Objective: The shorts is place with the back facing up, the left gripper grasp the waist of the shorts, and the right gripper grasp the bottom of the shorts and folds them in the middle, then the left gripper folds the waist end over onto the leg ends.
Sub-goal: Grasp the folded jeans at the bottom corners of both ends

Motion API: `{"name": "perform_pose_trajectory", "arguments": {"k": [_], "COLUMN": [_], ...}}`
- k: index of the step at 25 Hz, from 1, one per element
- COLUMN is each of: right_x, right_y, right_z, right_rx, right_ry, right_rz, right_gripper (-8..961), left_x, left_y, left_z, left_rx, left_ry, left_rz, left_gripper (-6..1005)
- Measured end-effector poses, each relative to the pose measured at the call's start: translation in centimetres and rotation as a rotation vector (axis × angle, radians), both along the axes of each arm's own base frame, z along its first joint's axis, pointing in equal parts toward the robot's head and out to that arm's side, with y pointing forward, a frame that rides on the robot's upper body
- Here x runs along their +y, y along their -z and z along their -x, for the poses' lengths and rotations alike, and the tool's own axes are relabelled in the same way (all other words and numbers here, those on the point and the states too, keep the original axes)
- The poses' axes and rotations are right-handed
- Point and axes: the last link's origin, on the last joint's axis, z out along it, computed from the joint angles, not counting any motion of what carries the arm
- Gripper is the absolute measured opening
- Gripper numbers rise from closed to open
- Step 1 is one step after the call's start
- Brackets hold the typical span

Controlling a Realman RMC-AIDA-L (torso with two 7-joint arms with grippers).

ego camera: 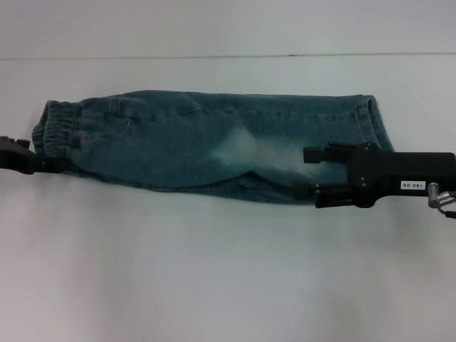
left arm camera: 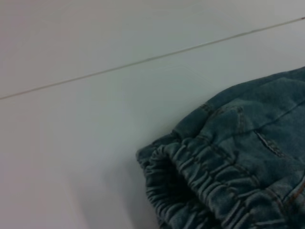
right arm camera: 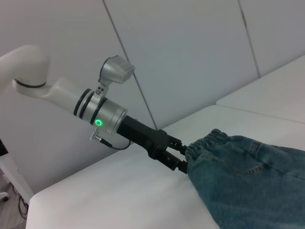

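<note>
The blue-green denim shorts point(ego camera: 206, 142) lie folded lengthwise across the white table point(ego camera: 214, 271), one back pocket facing up. Their ruched waist point(ego camera: 57, 125) points left and the leg ends point(ego camera: 376, 125) point right. My left gripper point(ego camera: 47, 164) is at the near corner of the waist. In the right wrist view the left gripper point(right arm camera: 183, 155) is open at the waistband point(right arm camera: 209, 140). The labelled right gripper point(ego camera: 308, 172) hovers open over the pale patch near the bottom of the shorts, holding nothing. The left wrist view shows only the waist point(left arm camera: 190, 176).
A seam point(ego camera: 228, 56) runs across the table behind the shorts. Bare white tabletop stretches in front of the shorts toward me. Grey wall panels point(right arm camera: 190, 47) rise beyond the table.
</note>
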Motion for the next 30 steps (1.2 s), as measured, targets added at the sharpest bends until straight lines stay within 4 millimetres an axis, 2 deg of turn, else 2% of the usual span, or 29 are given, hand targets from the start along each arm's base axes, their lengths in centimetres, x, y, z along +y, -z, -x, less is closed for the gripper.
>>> {"name": "perform_pose_trajectory", "arguments": {"k": [10, 24, 30], "right_x": [0.1, -0.1, 0.0], "right_y": [0.6, 1.1, 1.2], "right_z": [0.0, -0.1, -0.1], "right_rx": [-0.002, 0.002, 0.001], "right_ry": [0.011, 0.026, 0.025], "right_rz": [-0.001, 0.009, 0.012], "right_gripper": [946, 942, 938], "left_x": [0.9, 0.9, 0.9], "left_y": [0.5, 1.4, 1.4], "left_z": [-0.8, -1.1, -1.1], "left_rx": [0.025, 0.062, 0.064], "left_ry": [0.032, 0.062, 0.063], "left_rz": [0.001, 0.014, 0.014], "left_gripper": [850, 809, 547]}}
